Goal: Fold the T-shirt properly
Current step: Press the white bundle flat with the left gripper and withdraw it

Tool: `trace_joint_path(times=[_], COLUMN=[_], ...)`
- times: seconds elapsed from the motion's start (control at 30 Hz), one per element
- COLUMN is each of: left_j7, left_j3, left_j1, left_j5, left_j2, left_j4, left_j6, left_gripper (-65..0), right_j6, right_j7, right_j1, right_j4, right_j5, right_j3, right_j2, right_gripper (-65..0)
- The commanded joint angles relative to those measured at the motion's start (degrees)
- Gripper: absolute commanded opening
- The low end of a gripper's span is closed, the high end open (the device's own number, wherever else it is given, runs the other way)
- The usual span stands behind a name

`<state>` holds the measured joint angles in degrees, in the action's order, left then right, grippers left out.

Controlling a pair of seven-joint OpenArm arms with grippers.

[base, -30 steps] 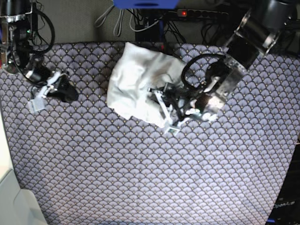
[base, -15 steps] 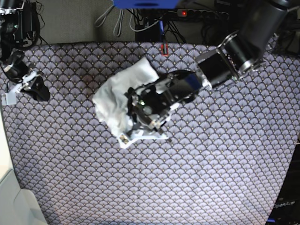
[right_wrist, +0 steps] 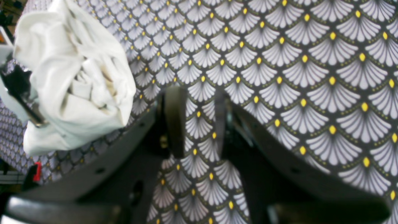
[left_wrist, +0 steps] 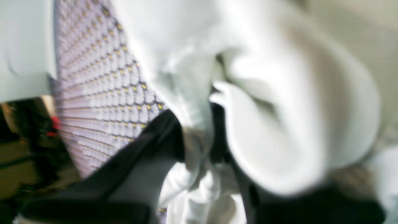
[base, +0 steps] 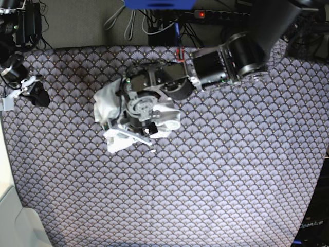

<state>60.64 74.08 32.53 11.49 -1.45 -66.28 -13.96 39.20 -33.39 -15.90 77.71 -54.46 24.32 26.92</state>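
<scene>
Left gripper (base: 134, 119) is holding the T-shirt (base: 105, 105) up over the table, its fingers pinching a bunch of the white cloth; the left wrist view shows fabric gathered between the dark fingers (left_wrist: 146, 155), though blurred. The left arm (base: 226, 54) reaches in from the far edge of the table, wrist low over the cloth.

T-shirt is crumpled in a tight bunch over the patterned tablecloth (base: 216, 180), left of centre in the base view, toward the far side. Folds bulge out on both sides of the gripper. In the right wrist view it shows as a wadded lump (right_wrist: 74, 77) at upper left.

Right gripper (base: 23, 92) sits well apart from the shirt, near the table's edge. Its jaws stand spread, nothing between them but tablecloth (right_wrist: 279, 77).

Power strip (base: 221, 15) and cables lie beyond the far edge.
</scene>
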Motion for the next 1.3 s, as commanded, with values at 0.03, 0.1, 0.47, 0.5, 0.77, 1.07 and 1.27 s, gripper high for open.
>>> trace_joint_path(times=[0.03, 0.1, 0.47, 0.5, 0.77, 1.07, 1.27], left_j7=[-0.82, -0.82, -0.91, -0.91, -0.11, 1.03, 1.47], left_j3=[1.21, 1.83, 1.92, 1.92, 1.92, 1.92, 1.56], left_j1=[1.27, 1.27, 1.27, 1.27, 0.83, 0.83, 0.83], left_j5=[4.38, 6.67, 9.74, 9.74, 9.83, 9.92, 13.96], left_j2=[-1.14, -1.93, -3.16, -3.16, -3.43, -3.43, -3.07], left_j4=[-0.49, -0.49, -0.31, -0.31, -0.31, -0.49, -1.19], left_j6=[-0.42, -0.42, -0.42, -0.42, -0.42, -0.51, -0.51], left_gripper=[-64.6, -64.6, -64.6, -64.6, -60.0, -23.7, -8.3], right_j6=[0.8, 0.8, 0.8, 0.8, 0.8, 0.8, 0.8], right_j7=[1.25, 1.25, 1.25, 1.25, 1.25, 1.25, 1.25], right_j1=[0.65, 0.74, 0.82, 0.82, 0.82, 0.74, 0.74], right_j4=[0.75, 0.75, 0.75, 0.75, 0.75, 0.75, 0.75], right_j5=[-1.32, -1.32, -1.32, -1.32, -1.32, -1.32, -1.32], right_j3=[0.52, 0.43, 0.43, 0.43, 0.26, 0.17, 0.17], right_j2=[1.35, 1.35, 1.35, 1.35, 1.17, 1.08, 1.08], right_gripper=[-48.3, -48.3, -48.3, -48.3, -48.3, -48.3, -48.3])
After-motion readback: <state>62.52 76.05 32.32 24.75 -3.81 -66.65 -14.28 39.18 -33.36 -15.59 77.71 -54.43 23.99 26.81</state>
